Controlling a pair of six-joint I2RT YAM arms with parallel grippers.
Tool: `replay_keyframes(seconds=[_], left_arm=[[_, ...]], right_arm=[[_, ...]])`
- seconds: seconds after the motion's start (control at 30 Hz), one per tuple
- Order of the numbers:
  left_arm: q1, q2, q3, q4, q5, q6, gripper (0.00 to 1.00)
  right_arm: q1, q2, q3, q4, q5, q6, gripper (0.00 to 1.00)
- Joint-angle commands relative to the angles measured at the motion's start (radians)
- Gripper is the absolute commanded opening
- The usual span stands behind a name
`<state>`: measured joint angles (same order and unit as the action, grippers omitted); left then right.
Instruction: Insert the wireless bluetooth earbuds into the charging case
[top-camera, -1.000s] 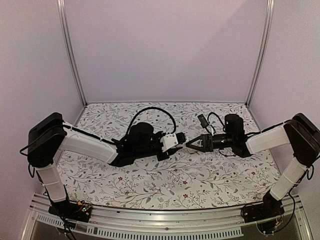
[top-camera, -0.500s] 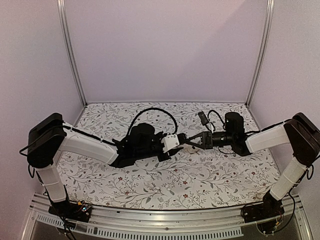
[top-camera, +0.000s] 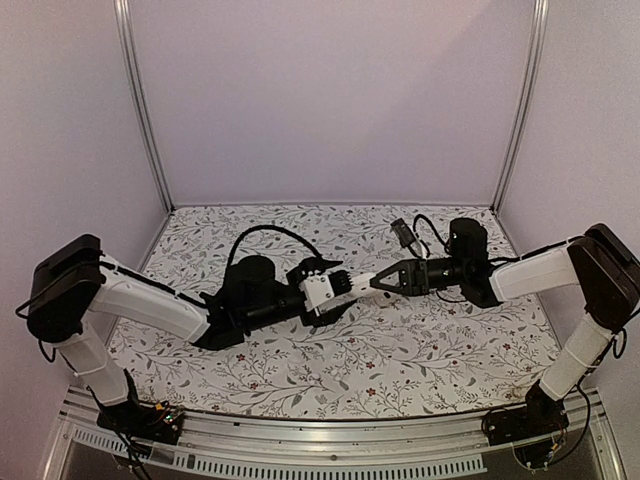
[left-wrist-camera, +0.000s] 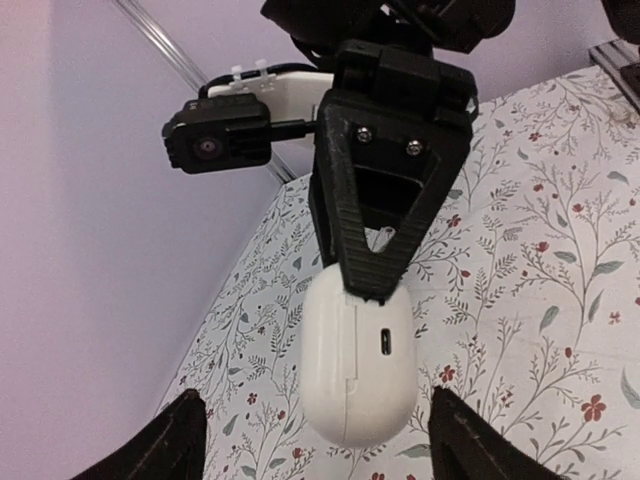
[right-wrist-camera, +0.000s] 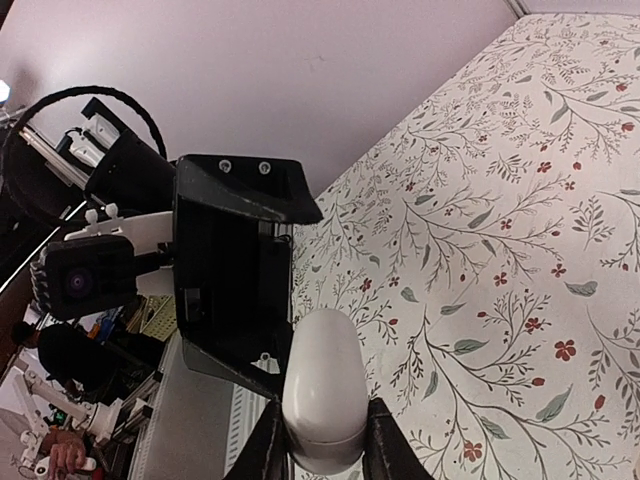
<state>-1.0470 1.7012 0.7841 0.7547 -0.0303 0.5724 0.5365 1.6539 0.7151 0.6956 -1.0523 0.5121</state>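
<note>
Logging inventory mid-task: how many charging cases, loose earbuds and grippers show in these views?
charging case: 1
loose earbuds: 0 in view
grippers: 2, left gripper and right gripper
Total: 3

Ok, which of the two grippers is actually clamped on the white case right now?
The right gripper: it pinches one end of the charging case. The left gripper has its fingers spread on either side, clear of it.
</note>
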Motion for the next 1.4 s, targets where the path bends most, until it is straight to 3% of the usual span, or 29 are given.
replay_keyframes(seconds=[0.0, 0.13, 0.43, 0.5, 0.73, 1.0, 1.1, 1.2, 1.27, 1.37], left_arm=[[-0.034, -0.079, -0.112, 0.235, 0.066, 0.084, 0.85], [-0.047, -0.131, -0.144, 0.259, 0.112, 0.131, 0.91], [-0.1, -0.177, -0.121, 0.308, 0.11, 0.234, 0.83], [-0.113, -0.17, -0.102, 0.305, 0.122, 0.248, 0.83], [-0.128, -0.125, -0.061, 0.319, 0.154, 0.271, 0.82], [-0.129, -0.077, -0.011, 0.309, 0.18, 0.247, 0.7], [-0.124, -0.064, 0.022, 0.263, 0.154, 0.207, 0.69], [-0.125, -0.067, 0.07, 0.139, 0.092, 0.172, 0.68], [-0.122, -0.095, 0.078, 0.063, 0.057, 0.134, 0.67], [-0.12, -0.148, 0.086, -0.085, -0.042, 0.091, 0.67]], right_arm=[[0.0, -0.042, 0.012, 0.121, -0.123, 0.062, 0.06], [0.0, -0.058, -0.014, 0.345, -0.207, 0.214, 0.06], [0.001, 0.046, -0.024, 1.113, -0.269, 0.798, 0.07], [0.009, 0.084, -0.013, 1.139, -0.271, 0.868, 0.06], [0.025, 0.082, -0.02, 1.139, -0.256, 0.855, 0.07], [0.037, 0.059, -0.022, 1.135, -0.257, 0.847, 0.07], [0.037, 0.045, -0.026, 1.072, -0.251, 0.809, 0.07], [0.037, 0.002, -0.029, 0.847, -0.228, 0.704, 0.07], [0.037, -0.059, -0.019, 0.564, -0.18, 0.535, 0.07], [0.037, -0.166, 0.045, -0.022, -0.016, 0.147, 0.06]])
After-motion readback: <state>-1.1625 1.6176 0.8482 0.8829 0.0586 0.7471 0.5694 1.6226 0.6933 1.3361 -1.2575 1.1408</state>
